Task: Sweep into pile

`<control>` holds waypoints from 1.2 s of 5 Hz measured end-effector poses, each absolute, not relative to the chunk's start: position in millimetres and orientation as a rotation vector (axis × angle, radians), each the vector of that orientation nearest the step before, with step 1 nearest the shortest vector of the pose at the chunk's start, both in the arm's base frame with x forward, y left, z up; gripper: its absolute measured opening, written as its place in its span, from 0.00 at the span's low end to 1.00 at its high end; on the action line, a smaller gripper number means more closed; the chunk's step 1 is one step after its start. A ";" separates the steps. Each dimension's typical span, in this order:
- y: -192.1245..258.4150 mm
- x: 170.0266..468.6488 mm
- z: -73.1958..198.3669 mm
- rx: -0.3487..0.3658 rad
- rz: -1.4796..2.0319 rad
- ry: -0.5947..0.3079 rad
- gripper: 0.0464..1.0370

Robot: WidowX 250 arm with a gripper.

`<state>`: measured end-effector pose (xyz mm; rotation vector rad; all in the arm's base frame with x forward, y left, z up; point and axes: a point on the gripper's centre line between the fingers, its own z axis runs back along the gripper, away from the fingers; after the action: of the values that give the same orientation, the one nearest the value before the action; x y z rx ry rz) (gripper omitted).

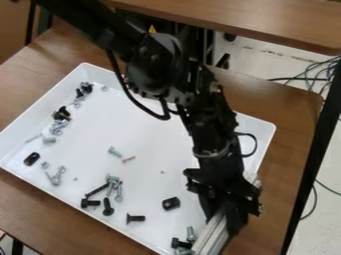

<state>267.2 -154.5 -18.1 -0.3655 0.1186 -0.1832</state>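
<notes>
We see the tool (225, 216) low at the right side of the white tray (143, 182), which sits on the wooden tabletop (40, 211). It is pinching a grooved metal bar (212, 236), which slants down toward the tray's near corner. The arm (154, 62) comes in from the upper left, above the tray.

The loose hardware lies scattered in the tray, mostly to the left of our tool. Nearest on that side is a black angular block (171, 203); below and left of the tool, a silver bolt (190, 232) and a black bolt (180, 243) lie right by the bar. Farther left we have a black countersunk screw (135, 218), then a loose cluster of black and silver bolts (108, 188). Up and left of the tool are a silver hex bolt (114, 151) and a small coppery screw (128, 159). Well apart, by the tray's left side, lie a black slotted plate (32, 159) and more mixed fasteners (57, 127).
</notes>
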 end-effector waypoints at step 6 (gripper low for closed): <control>-127.4 268.8 1.1 -0.392 -0.123 0.104 0.32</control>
<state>268.8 -127.4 1.1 -0.3921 0.1038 -0.1228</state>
